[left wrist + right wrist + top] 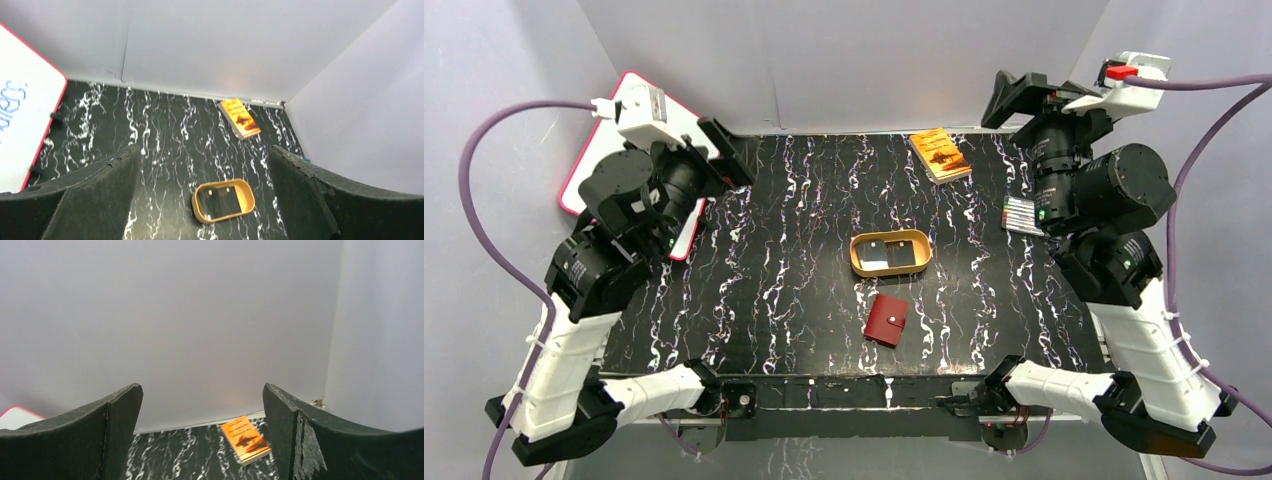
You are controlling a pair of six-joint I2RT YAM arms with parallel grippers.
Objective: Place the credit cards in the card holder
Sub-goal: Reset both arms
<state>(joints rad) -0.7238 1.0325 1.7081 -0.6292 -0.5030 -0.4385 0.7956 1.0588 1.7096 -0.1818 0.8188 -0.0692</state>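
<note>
The dark red card holder (886, 320) lies closed on the black marbled table, just in front of the middle. Behind it, the credit cards (889, 254), dark and pale, lie inside a gold oval tray (921, 240). The left wrist view shows the tray (246, 192) with the cards (220, 202) low between my fingers. My left gripper (726, 152) (204, 150) is open and empty, raised at the back left. My right gripper (1016, 95) (201, 386) is open and empty, raised at the back right, facing the rear wall. The card holder is out of both wrist views.
An orange book (940, 154) (239, 118) (245, 439) lies at the back right. A red-edged whiteboard (574, 185) (20, 115) leans at the left. A small pack of coloured sticks (1022, 215) lies under the right arm. Grey walls enclose three sides.
</note>
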